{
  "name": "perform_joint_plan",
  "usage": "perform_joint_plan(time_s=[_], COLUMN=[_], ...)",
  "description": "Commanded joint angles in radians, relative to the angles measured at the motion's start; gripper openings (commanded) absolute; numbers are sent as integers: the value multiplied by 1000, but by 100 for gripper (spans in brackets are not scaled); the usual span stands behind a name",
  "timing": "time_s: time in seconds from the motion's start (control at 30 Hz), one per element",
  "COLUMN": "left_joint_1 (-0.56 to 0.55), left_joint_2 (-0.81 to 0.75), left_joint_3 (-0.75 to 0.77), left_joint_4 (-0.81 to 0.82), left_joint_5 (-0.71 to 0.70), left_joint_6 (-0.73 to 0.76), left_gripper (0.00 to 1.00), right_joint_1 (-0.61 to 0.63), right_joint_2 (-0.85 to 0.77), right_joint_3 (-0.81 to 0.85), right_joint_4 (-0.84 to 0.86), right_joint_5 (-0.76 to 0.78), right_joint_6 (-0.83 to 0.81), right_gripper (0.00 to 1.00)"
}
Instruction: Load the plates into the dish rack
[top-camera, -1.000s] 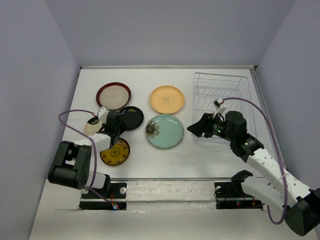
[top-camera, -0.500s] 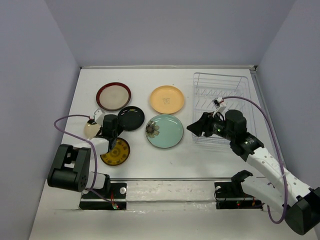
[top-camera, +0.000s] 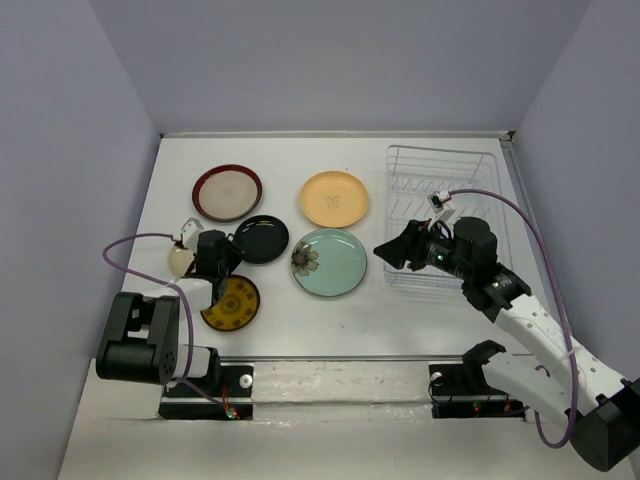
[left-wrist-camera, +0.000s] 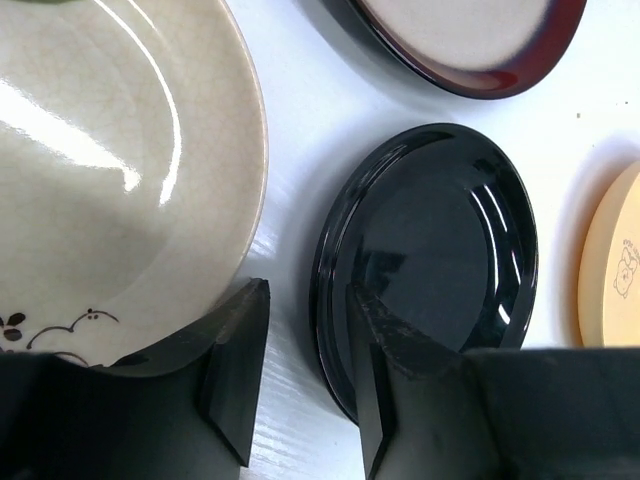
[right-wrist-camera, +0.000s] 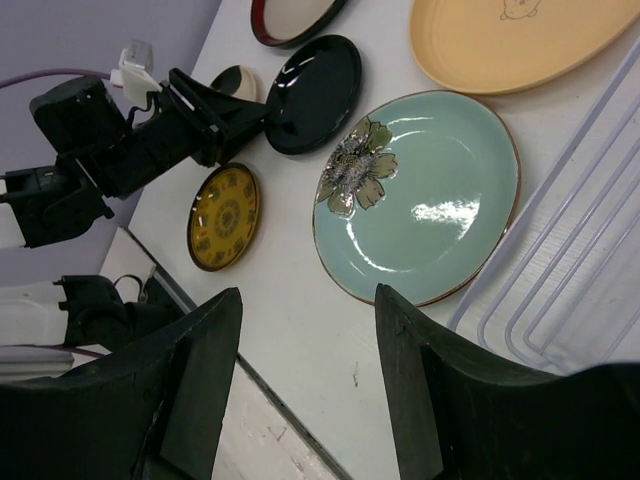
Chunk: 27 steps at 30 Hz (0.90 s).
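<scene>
Drawn back near-left since a second ago: left fingers (left-wrist-camera: 235, 360), released, tips between cream plate (left-wrist-camera: 110, 170) and black plate (left-wrist-camera: 440, 240), now fully uncovered from above. Right fingers (right-wrist-camera: 205, 370) barely shifted, parted, empty, by teal plate (right-wrist-camera: 440, 200). Plates lie on worktop (top-camera: 330, 320), left of dish rack (top-camera: 470, 190).

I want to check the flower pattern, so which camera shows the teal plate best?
The right wrist view: the teal plate fills the middle of the picture, close and whole, with the flower's petals clear. The top external view also shows it whole, but small, and the flower is just a dark blotch. The left wrist view misses it.
</scene>
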<state>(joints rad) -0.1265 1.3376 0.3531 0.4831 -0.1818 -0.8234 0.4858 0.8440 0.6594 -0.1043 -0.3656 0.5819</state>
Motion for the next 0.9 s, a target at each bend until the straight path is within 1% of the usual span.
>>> perform_joint_plan(time_s=[0.0, 0.03, 0.1, 0.17, 0.33, 0.43, 0.5, 0.53, 0.57, 0.6, 0.7, 0.77, 0.8, 0.87], left_joint_1=[5, 5, 5, 5, 5, 5, 5, 5, 5, 5, 7, 7, 5, 4], left_joint_2=[-9, -5, 1, 17, 44, 61, 67, 71, 71, 68, 49, 5, -18, -112], left_joint_3=[0, 3, 12, 20, 40, 46, 46, 47, 46, 41, 4, -31, -43, -69], left_joint_4=[43, 43, 43, 41, 45, 54, 66, 71, 75, 87, 133, 156, 163, 161], left_joint_5=[13, 15, 13, 13, -14, -41, -50, -50, -50, -47, -27, 1, 11, 28], left_joint_6=[24, 24, 29, 32, 30, 33, 30, 29, 27, 27, 26, 21, 21, 20], left_gripper=[46, 45, 40, 37, 34, 27, 20, 12, 7, 5, 6, 6, 6, 6], right_joint_1=[7, 7, 7, 7, 7, 7, 7, 7, 7, 7, 7, 7, 7, 17], right_joint_2=[6, 9, 15, 21, 29, 38, 43, 44, 46, 49, 46, 43, 40, 46], right_joint_3=[45, 45, 45, 42, 45, 52, 58, 59, 60, 60, 60, 65, 68, 80], right_joint_4=[35, 37, 43, 52, 61, 63, 69, 69, 71, 71, 68, 55, 51, 43], right_joint_5=[-2, -1, -7, -7, -12, -12, -15, -16, -16, -21, -32, -36, -36, -35], right_joint_6=[7, 7, 6, 6, -4, -8, -10, -10, -8, -8, -4, -5, -7, -8], right_gripper=[61, 61, 61, 61, 61, 61, 61, 61, 61, 61, 61, 61, 61, 63])
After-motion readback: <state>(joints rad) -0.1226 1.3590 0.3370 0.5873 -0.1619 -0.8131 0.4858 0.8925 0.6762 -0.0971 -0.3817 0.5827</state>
